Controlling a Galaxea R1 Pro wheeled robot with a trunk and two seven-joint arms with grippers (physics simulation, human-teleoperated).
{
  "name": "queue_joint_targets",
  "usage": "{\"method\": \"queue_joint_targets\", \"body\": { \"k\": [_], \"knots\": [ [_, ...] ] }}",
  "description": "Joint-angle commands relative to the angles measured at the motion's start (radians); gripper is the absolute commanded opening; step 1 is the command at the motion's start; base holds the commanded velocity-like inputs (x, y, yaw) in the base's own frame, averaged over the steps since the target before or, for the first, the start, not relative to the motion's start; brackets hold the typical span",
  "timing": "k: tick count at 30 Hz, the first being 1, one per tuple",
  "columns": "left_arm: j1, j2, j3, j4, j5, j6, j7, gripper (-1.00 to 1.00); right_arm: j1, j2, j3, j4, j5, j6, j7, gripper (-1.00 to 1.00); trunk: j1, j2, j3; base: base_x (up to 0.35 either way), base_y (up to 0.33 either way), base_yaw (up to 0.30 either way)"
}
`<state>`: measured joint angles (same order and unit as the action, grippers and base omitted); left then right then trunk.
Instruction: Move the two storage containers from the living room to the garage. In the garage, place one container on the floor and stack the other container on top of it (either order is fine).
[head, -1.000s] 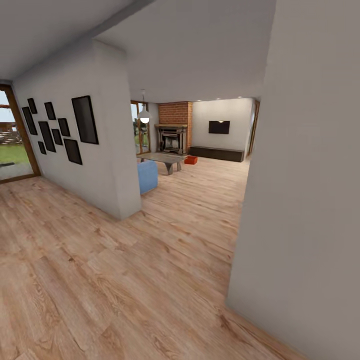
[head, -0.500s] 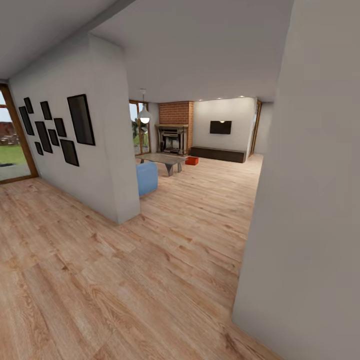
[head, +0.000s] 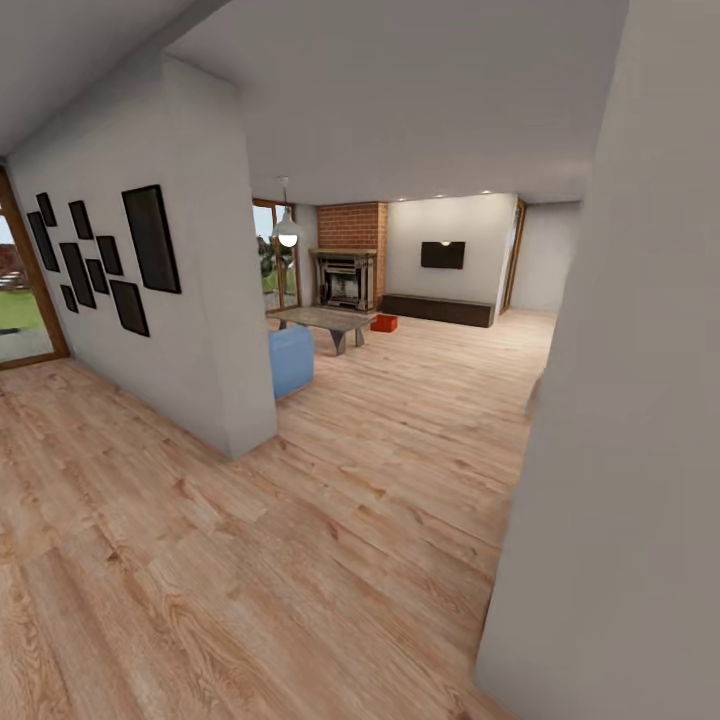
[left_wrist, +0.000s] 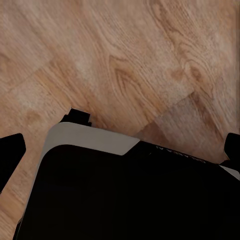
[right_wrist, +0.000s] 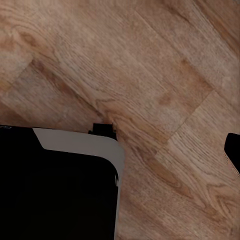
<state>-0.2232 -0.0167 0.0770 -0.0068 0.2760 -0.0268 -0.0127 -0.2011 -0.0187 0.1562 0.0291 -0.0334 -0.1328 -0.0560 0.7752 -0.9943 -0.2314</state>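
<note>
Ahead through the opening lies the living room (head: 430, 350), with its light wood plank floor. One orange-red storage container (head: 384, 322) sits far off on that floor, beside the glass table (head: 325, 319) and in front of the brick fireplace (head: 347, 268). My left gripper (left_wrist: 119, 150) hangs over the planks above my dark base, and its two fingertips (left_wrist: 9, 155) stand far apart, open and empty. One fingertip (right_wrist: 234, 149) of my right gripper (right_wrist: 120, 150) shows at the picture's edge, also open with nothing in it. The garage is out of view.
A white wall (head: 620, 420) stands close on my right. A partition wall with black picture frames (head: 150, 240) juts out on the left, a blue sofa (head: 290, 360) behind its corner. A wall TV (head: 442, 254) and low dark cabinet (head: 437, 308) line the back. A glazed door (head: 20, 300) is far left.
The whole picture has shifted as the camera moved forward: the right wall has slid further right, more of the living room shows, and the container has stayed in place.
</note>
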Motion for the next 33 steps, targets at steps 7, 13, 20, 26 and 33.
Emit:
{"method": "queue_joint_targets", "body": {
  "k": [7,13,20,26,33],
  "knots": [
    [-0.001,0.001,0.007,0.001,0.002,-0.004,-0.001,1.0,-0.001,0.0,0.008,0.003,-0.003,-0.005,-0.003,1.0,0.001,-0.001,-0.001,0.322,0.0,0.0],
    [-0.001,0.001,0.007,0.001,0.002,-0.004,-0.001,1.0,-0.001,0.0,0.008,0.003,-0.003,-0.005,-0.003,1.0,0.001,-0.001,-0.001,0.322,0.0,0.0],
    [-0.001,0.001,0.007,0.001,0.002,-0.004,-0.001,1.0,-0.001,0.0,0.008,0.003,-0.003,-0.006,-0.004,1.0,0.001,-0.001,-0.001,0.322,0.0,0.0],
    [-0.001,0.0,0.007,0.001,0.002,-0.004,-0.001,1.0,-0.001,0.0,0.008,0.003,-0.003,-0.007,-0.004,1.0,0.001,-0.001,-0.001,0.322,0.0,0.0],
    [-0.001,0.0,0.007,0.001,0.002,-0.004,-0.001,1.0,-0.001,0.0,0.008,0.003,-0.003,-0.007,-0.004,1.0,0.001,-0.001,-0.001,0.322,0.0,0.0]
  ]
}}
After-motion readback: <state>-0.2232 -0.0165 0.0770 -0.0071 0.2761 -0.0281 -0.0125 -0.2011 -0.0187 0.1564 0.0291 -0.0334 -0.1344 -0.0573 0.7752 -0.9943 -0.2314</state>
